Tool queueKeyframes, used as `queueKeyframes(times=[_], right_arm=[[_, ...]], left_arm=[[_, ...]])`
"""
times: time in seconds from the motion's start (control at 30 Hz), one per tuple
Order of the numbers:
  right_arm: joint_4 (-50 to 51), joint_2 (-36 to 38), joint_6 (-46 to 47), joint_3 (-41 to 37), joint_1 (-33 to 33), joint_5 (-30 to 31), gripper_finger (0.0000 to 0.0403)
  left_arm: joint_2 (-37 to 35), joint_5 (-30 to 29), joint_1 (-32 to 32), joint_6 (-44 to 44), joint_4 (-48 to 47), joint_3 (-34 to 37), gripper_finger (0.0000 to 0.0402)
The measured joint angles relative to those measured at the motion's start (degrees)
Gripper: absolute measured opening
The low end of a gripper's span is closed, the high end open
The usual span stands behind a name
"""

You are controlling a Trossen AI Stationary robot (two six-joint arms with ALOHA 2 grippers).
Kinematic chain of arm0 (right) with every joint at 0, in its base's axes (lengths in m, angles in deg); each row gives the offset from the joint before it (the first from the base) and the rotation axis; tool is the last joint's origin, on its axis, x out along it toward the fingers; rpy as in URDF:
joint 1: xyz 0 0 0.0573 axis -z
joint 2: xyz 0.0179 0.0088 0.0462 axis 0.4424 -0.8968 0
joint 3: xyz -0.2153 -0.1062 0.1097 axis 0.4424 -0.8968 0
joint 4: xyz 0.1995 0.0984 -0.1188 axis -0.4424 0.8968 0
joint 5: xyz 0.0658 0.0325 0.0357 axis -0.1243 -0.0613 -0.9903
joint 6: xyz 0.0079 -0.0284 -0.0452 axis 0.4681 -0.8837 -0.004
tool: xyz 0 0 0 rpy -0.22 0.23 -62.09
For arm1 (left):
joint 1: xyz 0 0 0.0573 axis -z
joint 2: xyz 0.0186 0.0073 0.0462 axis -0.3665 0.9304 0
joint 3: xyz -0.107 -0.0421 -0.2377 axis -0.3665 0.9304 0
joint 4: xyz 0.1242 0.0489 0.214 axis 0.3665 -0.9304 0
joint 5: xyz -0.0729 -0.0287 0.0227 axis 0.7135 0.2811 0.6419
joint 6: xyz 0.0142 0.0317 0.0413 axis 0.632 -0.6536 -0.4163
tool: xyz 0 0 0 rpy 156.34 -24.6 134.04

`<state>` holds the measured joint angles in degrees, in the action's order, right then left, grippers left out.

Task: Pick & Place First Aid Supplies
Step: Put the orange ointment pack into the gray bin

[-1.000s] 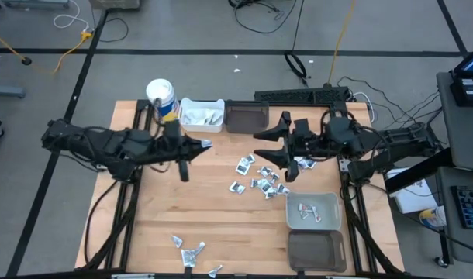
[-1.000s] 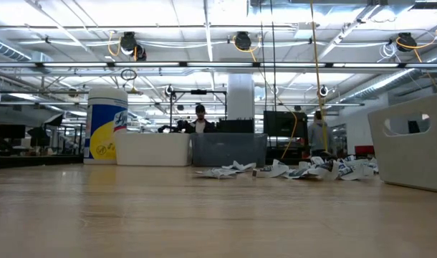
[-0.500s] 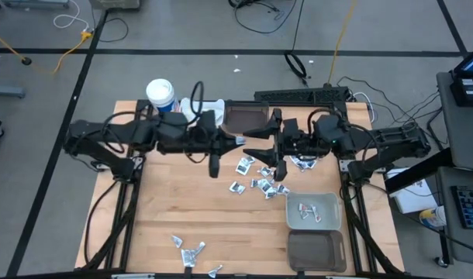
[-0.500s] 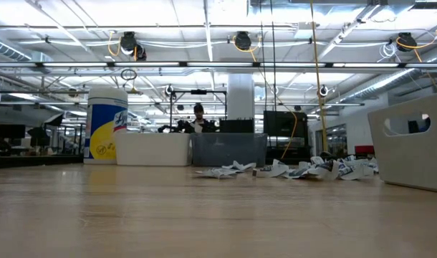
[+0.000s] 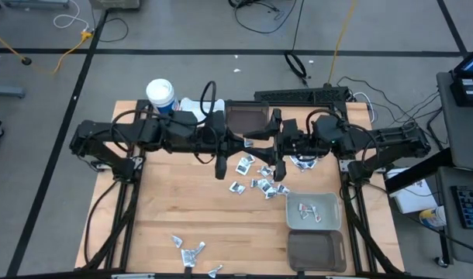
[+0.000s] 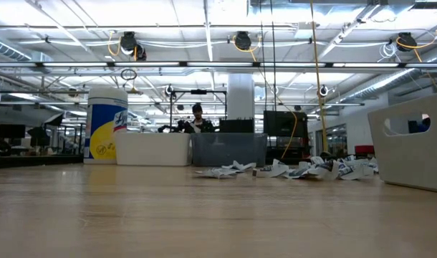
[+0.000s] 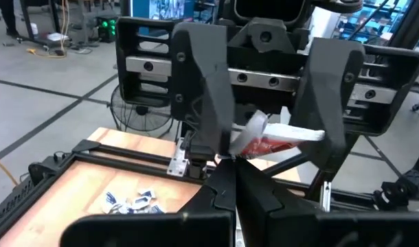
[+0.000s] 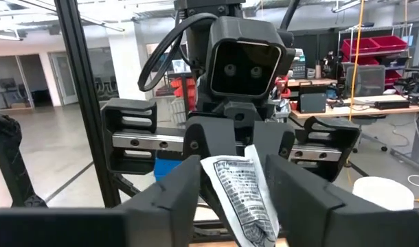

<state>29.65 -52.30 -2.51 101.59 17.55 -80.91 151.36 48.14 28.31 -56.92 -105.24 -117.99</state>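
High above the middle of the table my two grippers meet tip to tip. My left gripper [image 5: 244,144] [image 7: 228,168] is shut on one first aid packet [image 7: 268,139] [image 8: 240,195], white with red print on one face and dark print on the other. My right gripper [image 5: 258,144] [image 8: 233,175] faces it, open, one finger on each side of the packet. More packets lie loose on the wood below [image 5: 260,180] [image 6: 290,170] and near the front left edge [image 5: 190,249]. My left gripper pinches the packet's near end [image 7: 238,154] between its two fingertips. The fingers come level from the table's left. The packet sticks out beyond the tips, lifted clear of the table. My right gripper has a finger [image 8: 302,195] close on each side of the packet; I cannot tell whether they touch.
A white canister [image 5: 160,94], a white bin with packets [image 5: 191,108] and a dark bin [image 5: 246,116] line the far edge. A grey bin with packets [image 5: 314,211] and a dark bin [image 5: 316,249] stand at the front right. Bare wood lies at the front middle.
My left gripper has travelled toward the table's right edge and a little up, carrying the packet to my right gripper, which has edged toward the table's left. The packet now sits between the right gripper's fingers. The packets on the table have kept still.
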Motion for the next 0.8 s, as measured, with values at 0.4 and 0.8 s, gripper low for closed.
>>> queueKeyframes(times=[0.4,0.8], right_arm=[[-0.16,0.00,-0.16,0.00,0.02,0.09,0.0007],[6.89,4.82,-2.29,0.00,0.11,1.36,0.0001]], left_arm=[[-0.02,-0.23,-0.07,-0.13,0.09,0.00,0.0000],[-2.90,0.58,0.24,-0.20,-2.75,0.02,0.0072]])
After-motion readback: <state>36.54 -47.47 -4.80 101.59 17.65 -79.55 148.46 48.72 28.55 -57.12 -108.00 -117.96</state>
